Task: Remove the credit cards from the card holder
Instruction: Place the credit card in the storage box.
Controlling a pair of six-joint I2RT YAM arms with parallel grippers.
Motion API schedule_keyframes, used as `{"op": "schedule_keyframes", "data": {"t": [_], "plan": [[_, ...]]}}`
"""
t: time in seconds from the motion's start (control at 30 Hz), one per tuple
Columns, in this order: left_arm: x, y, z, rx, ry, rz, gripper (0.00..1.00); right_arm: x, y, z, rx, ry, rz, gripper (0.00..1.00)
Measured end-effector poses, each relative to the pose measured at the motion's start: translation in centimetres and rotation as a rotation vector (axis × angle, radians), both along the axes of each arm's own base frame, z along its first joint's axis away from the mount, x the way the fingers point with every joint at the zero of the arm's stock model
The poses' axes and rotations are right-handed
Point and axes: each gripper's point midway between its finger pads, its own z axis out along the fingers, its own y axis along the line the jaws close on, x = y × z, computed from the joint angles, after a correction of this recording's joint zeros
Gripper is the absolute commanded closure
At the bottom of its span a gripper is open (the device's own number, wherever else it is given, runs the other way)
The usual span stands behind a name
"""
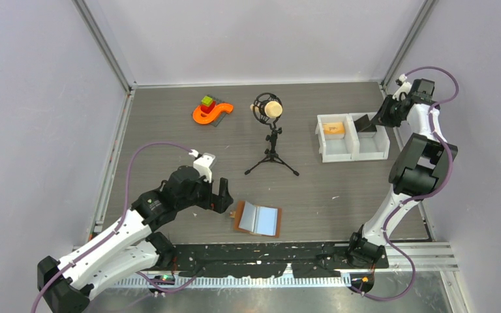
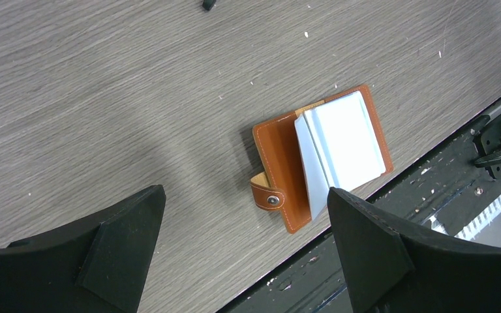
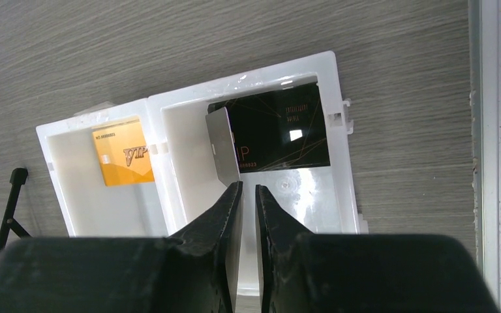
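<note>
The brown leather card holder (image 1: 258, 218) lies open near the table's front edge, its pale blue-grey sleeves up. In the left wrist view it (image 2: 319, 160) shows its snap tab (image 2: 267, 195). My left gripper (image 1: 218, 199) is open and empty, hovering just left of it (image 2: 244, 192). My right gripper (image 1: 372, 120) is over the white bin's right compartment (image 3: 248, 186), jaws a narrow gap apart. A grey card (image 3: 220, 147) stands tilted at the left fingertip, outside the gap. A black VIP card (image 3: 280, 134) lies beneath it. An orange VIP card (image 3: 122, 153) lies in the left compartment.
The white two-compartment bin (image 1: 352, 156) stands at the right rear. A small microphone on a black tripod (image 1: 271, 130) stands mid-table. An orange toy with coloured blocks (image 1: 212, 111) is at the back. A black rail (image 1: 267, 257) runs along the front edge.
</note>
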Motion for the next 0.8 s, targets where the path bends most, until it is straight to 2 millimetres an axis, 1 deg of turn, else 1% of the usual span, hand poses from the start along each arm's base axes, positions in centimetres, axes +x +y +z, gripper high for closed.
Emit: {"op": "schedule_keyframes", "data": {"t": [0.17, 0.37, 0.47, 0.63, 0.8], "plan": [[0.1, -0.1, 0.1, -0.005, -0.005, 0.000, 0.00, 0.7, 0.1, 0.1, 0.005, -0.020, -0.006, 0.78], [0.2, -0.2, 0.3, -0.012, -0.012, 0.000, 0.00, 1.2, 0.4, -0.3, 0.012, -0.027, -0.002, 0.71], [0.3, -0.3, 0.4, -0.015, -0.015, 0.001, 0.00, 1.4, 0.6, -0.3, 0.014, -0.033, 0.002, 0.70], [0.3, -0.3, 0.5, -0.020, -0.017, 0.002, 0.00, 1.6, 0.7, -0.4, 0.018, -0.035, 0.000, 0.64], [0.4, -0.4, 0.5, -0.021, -0.019, 0.002, 0.00, 1.8, 1.0, -0.5, 0.033, -0.039, -0.008, 0.63]]}}
